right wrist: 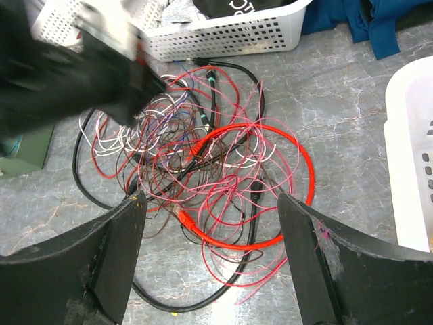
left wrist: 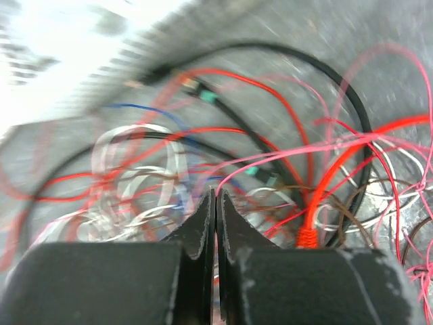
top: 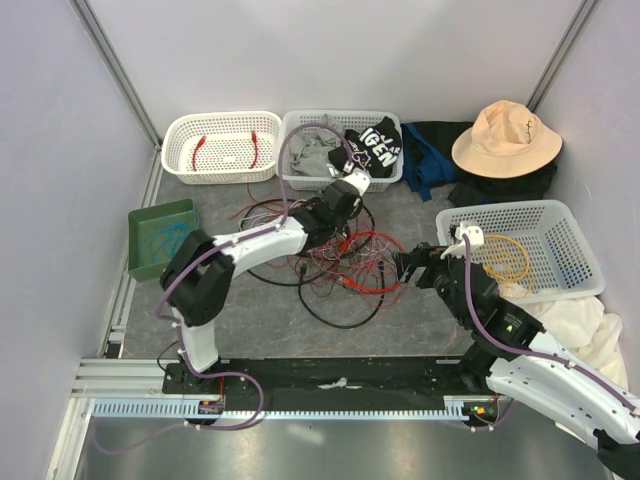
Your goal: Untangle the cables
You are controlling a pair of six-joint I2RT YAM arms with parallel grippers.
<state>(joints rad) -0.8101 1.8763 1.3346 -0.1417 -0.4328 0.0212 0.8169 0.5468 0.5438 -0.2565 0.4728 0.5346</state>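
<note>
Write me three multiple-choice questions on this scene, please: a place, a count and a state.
1. Where is the yellow cable?
A. in the green tray
B. in the white basket on the right
C. on the hat

2. How many white baskets are in the top view?
A. one
B. three
C. five

3. How does the right gripper stand?
A. open wide
B. shut tight
C. clamped on a cloth

Answers: 1 B, its coil lies inside that basket; 2 B, two at the back, one at the right; 3 A, the tangle shows through a broad gap.

Cables blurred, left jaws' hold possibly hidden
</note>
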